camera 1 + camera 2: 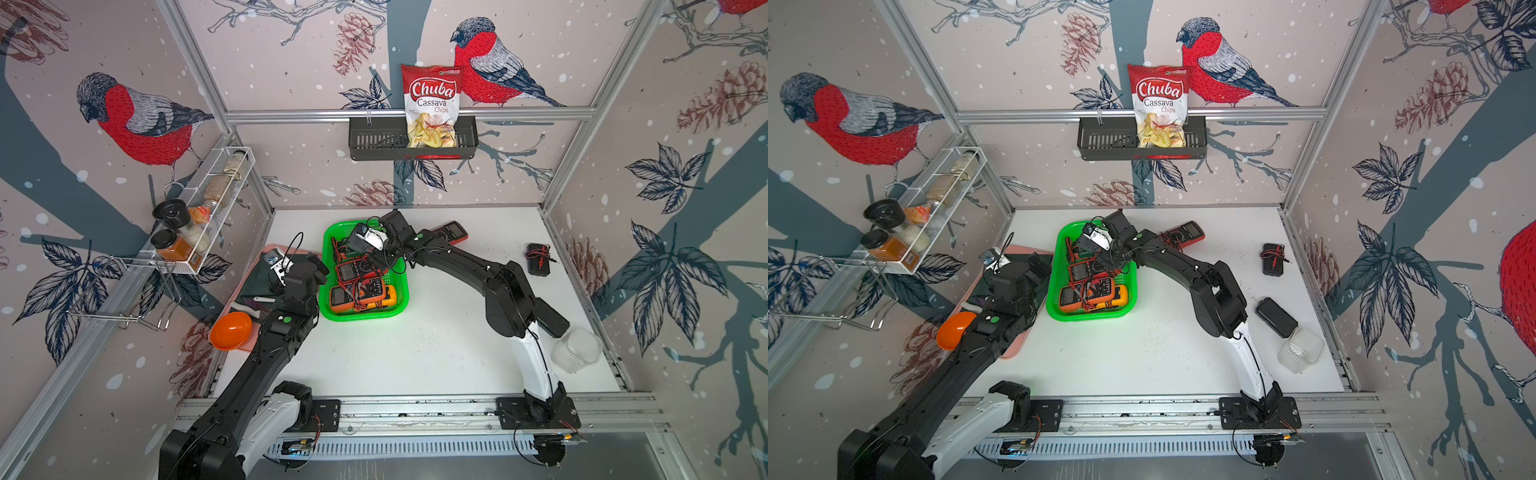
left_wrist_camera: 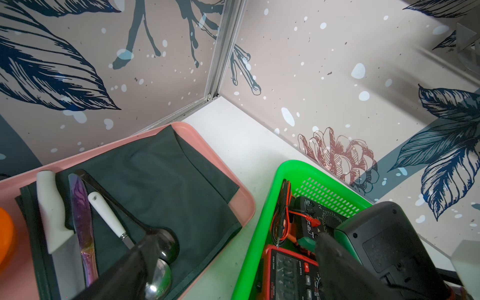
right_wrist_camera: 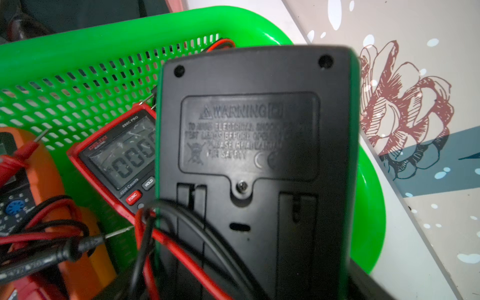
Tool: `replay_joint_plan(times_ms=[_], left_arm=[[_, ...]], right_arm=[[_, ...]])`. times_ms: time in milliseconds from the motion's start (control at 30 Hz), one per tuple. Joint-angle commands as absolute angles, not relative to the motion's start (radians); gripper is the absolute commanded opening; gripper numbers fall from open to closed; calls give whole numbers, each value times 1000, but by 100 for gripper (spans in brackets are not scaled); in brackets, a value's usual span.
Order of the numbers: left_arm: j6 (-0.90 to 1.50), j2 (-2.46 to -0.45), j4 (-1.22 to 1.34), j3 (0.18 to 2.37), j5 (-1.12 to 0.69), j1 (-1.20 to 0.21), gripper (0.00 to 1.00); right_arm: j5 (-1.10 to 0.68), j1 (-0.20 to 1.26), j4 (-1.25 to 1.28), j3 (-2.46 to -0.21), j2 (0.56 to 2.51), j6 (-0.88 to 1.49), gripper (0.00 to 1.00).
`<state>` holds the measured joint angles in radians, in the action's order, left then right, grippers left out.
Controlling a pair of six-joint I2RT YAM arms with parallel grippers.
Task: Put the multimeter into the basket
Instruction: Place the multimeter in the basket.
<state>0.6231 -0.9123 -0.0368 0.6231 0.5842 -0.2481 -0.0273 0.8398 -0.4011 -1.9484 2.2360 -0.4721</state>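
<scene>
In both top views my right gripper reaches over the far end of the basket. It is clamped on the multimeter, which hangs tilted above the basket and is not yet resting in it. Other meters already crowd the nearer half. My left gripper hovers just beside the basket, holding nothing.

From my left wrist, the fingers stand spread wide and empty, above the gap between the pink tray and the basket's side wall. The multimeter shows black-backed over the basket's far part.

From my right wrist, the multimeter fills the view back-side up. Part of it sits over the basket's end rim and part over the red meter lying inside. Its leads loop across its back and trail down toward the probe wires of the meters below.

As I judge the risks:
- **Release from here:** the multimeter could strike the rim and tip out over the far end, because it sits so close to that edge and is tilted.
- **Landing on the pile:** it may hit the red meter's screen or slide off the pile.
- **Pulling away:** the looped leads could catch my fingers and drag the multimeter back out.
</scene>
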Motion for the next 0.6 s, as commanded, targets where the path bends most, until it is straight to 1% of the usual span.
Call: replay_joint_plan(times_ms=[0,200,367,567], left_arm=[[628,-907,-34,625,597,-249,98],[632,-904,-38,623,583,-249,98],[634,-895,-41,622,580,-250,98],[635,-884,-39,618,577,-250,97]], right_arm=[[-38,854,-420,-1963,2255,-507,0],[-18,875,-490,-2036,2314,-530,0],[-59,896,-512,-2029,2308,-586,0],[-175,898,-559,-2033,2306,-665,12]])
